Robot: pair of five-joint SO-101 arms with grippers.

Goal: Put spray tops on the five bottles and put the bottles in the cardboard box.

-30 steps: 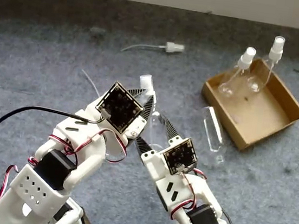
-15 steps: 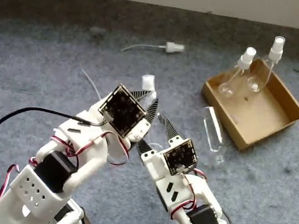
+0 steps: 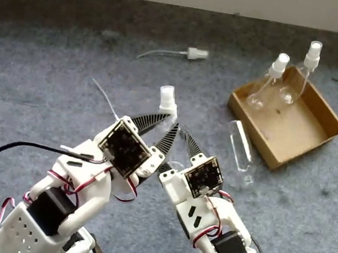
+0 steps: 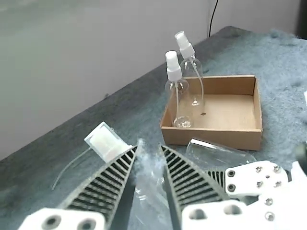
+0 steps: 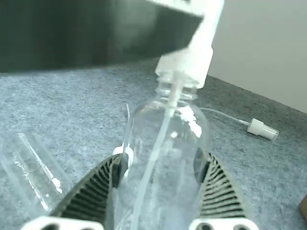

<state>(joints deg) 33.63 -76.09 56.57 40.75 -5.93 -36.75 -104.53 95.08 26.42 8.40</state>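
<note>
My right gripper is shut on a clear bottle and holds it tilted above the carpet. A white spray top sits on that bottle's neck. My left gripper is shut, just short of the spray top, with the bottle's upper part showing between its fingers. The cardboard box at the right holds two bottles with spray tops, one beside the other.
A bare bottle lies on the carpet just left of the box. A loose spray top with its tube lies at the back. A thin white tube lies left of the arms.
My left gripper has drawn back toward its base. The spray top stays on the bottle. The right arm has not moved.
</note>
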